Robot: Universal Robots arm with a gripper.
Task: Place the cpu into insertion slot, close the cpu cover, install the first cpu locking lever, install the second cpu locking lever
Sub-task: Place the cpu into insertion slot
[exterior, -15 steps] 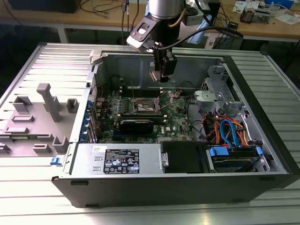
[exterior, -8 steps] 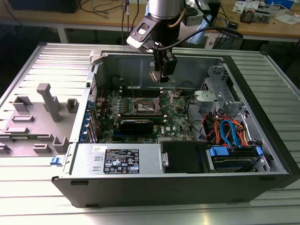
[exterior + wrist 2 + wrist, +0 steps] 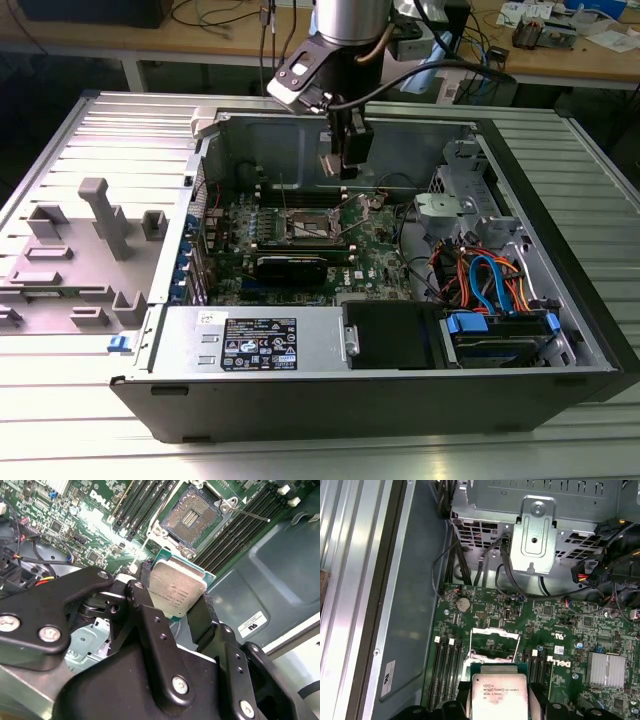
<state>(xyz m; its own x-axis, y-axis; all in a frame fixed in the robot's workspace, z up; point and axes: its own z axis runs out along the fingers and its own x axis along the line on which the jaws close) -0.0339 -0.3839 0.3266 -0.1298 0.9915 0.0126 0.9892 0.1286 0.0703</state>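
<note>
My gripper (image 3: 172, 600) is shut on the cpu (image 3: 177, 582), a flat square chip with a dull silver top, clamped by its edges between two black fingers (image 3: 142, 592). In the exterior view the gripper (image 3: 348, 163) hangs inside the open computer case, above the motherboard and a little behind the insertion slot (image 3: 313, 225). The slot (image 3: 192, 516) lies open with its dark contact field bare. A thin metal lever (image 3: 250, 514) sticks out from one corner. In the first wrist view the cpu (image 3: 499, 696) is held just short of the slot (image 3: 495, 644). I cannot make out the cpu cover.
Long black memory slots (image 3: 137, 502) flank the socket on both sides. A drive cage (image 3: 455, 190) and bundled cables (image 3: 480, 275) fill the case's right part in the exterior view. The power supply (image 3: 255, 340) sits at the front. A grey fixture (image 3: 100, 225) stands outside, left.
</note>
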